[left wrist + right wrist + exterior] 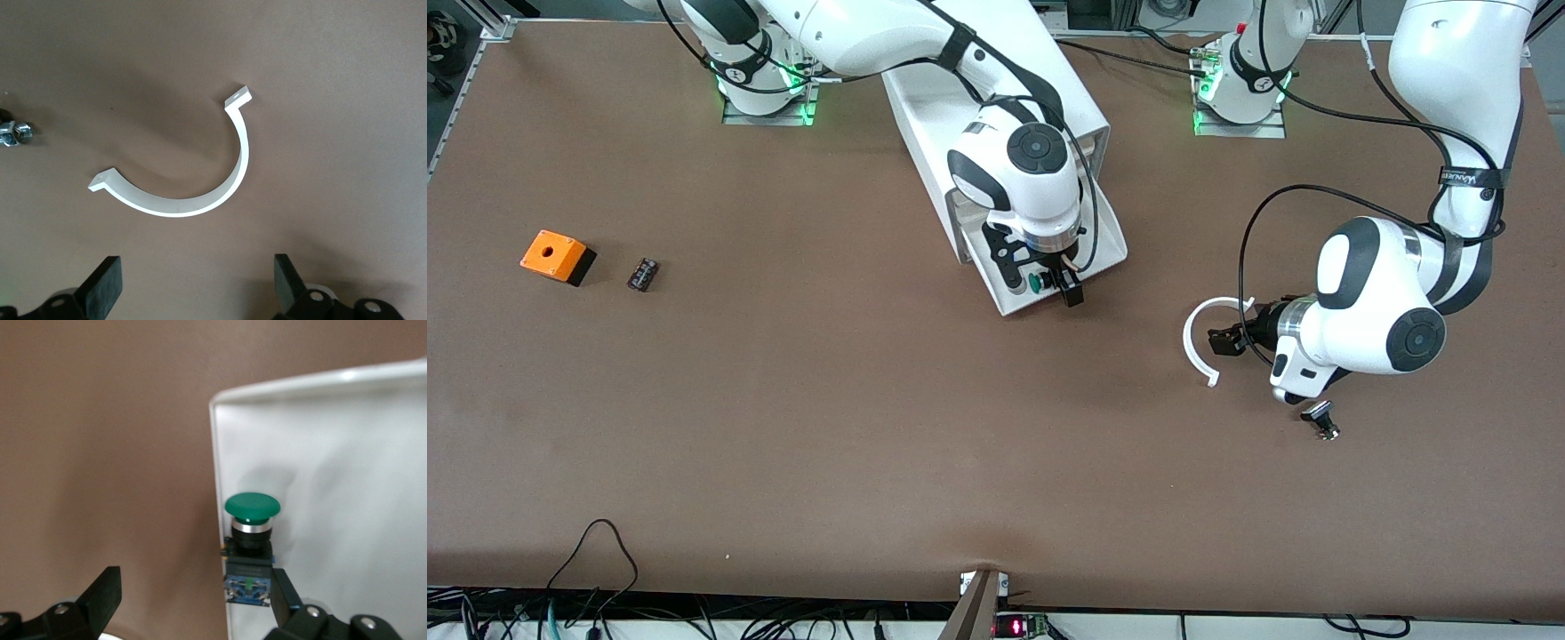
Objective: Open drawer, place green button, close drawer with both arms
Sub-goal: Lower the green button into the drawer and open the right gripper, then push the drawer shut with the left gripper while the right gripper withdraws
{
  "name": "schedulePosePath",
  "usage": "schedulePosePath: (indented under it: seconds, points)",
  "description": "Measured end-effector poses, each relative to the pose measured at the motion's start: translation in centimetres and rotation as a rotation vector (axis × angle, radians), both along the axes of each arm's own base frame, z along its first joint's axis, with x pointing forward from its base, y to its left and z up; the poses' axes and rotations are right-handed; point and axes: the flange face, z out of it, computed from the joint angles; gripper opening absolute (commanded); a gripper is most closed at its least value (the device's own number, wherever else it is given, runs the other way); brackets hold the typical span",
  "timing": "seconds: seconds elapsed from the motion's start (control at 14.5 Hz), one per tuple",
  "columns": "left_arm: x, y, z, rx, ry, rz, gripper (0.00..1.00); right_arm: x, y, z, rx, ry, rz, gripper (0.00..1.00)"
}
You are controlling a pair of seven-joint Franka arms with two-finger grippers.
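The drawer [1110,233] stands pulled out of the white cabinet [925,116], and its white floor also shows in the right wrist view [347,487]. The button [1037,283], with its green cap, lies in the drawer by its front corner, against the front wall. My right gripper [1045,290] hangs over that corner, open [197,600]. One of its fingers [283,593] is beside the button's blue body and the other is over the table. My left gripper [1223,340] is open and empty well above the table [198,287].
A white half-ring clamp [1193,333] lies on the table under the left gripper [193,203]. A black-and-silver switch [1320,420] lies near it [13,132]. An orange box [556,256] and a small black part [642,274] lie toward the right arm's end.
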Motion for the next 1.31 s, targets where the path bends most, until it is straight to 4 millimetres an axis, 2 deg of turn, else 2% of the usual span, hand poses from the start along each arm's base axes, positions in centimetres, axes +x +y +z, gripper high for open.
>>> schedulePosePath:
  seconds: [0.14,0.35,0.41,0.48,0.69,0.83,0.97,1.31]
  points:
    - [-0.1,-1.2,0.1,0.008,0.002,0.010,1.00,1.5,-1.3,3.1,-0.018,-0.017,0.022,0.99]
    - [-0.4,-5.3,-0.5,0.026,-0.047,0.035,1.00,4.7,-4.4,7.4,-0.010,-0.059,0.063,0.99]
    - [-0.8,-7.2,-1.1,0.031,-0.068,0.043,1.00,6.1,-6.0,8.9,0.008,-0.067,0.066,0.99]
    - [-1.7,-9.9,-2.1,0.037,-0.084,0.039,1.00,8.1,-8.5,10.9,0.048,-0.066,0.077,0.99]
    - [-3.8,-14.3,-4.7,0.032,-0.125,0.004,1.00,11.9,-15.0,14.5,0.074,-0.054,0.138,0.99]
    - [-5.8,-17.0,-6.4,0.030,-0.135,-0.037,1.00,13.5,-18.7,15.6,0.050,-0.047,0.197,0.99]
    - [-7.6,-19.1,-7.4,0.032,-0.131,-0.071,1.00,14.4,-21.0,16.0,0.024,-0.040,0.283,0.99]
    - [-10.9,-23.7,-7.4,-0.004,-0.108,-0.137,1.00,15.6,-27.1,17.1,-0.085,-0.011,0.557,0.99]
